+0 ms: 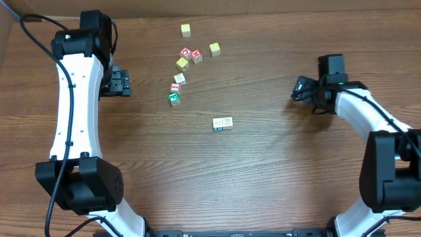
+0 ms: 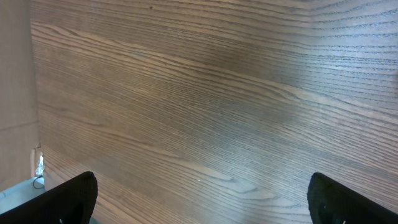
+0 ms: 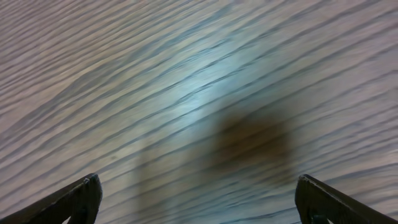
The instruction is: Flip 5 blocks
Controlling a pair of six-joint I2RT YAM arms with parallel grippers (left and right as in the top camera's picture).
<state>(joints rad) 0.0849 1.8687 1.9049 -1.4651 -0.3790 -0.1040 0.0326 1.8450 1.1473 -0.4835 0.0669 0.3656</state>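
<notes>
**Wood on wood: both grippers empty, five tiny blocks waiting**

Black tips of the left gripper sit at the bottom corners of its wrist view. The jaws are spread wide, with nothing between them but the bare grain of the table. It's the same on the right gripper: jaws wide apart and empty, over blurred woodgrain and a dark shadow. Neither wrist camera catches a block.

From overhead, the left gripper hangs at the left side, near the cluster. The right gripper hangs far right, well apart from everything.

Between them lie the pale blocks. Two touch side by side near the middle. Up and to the left, three more run in a short line, close together: a whitish one, a red-printed one and a green-printed one. Just beyond those sit the red-faced cubes and the yellow-faced cubes, which aren't ours.

These blocks look light, hard and stiff, so breakage seems unlikely. The smooth faces on something this small could squirt out of the pads or skid along the tabletop. The best hold looks like two opposite side faces, with the jaws square to them. Neighbours crowd each block, so the free sides are the way in.
</notes>
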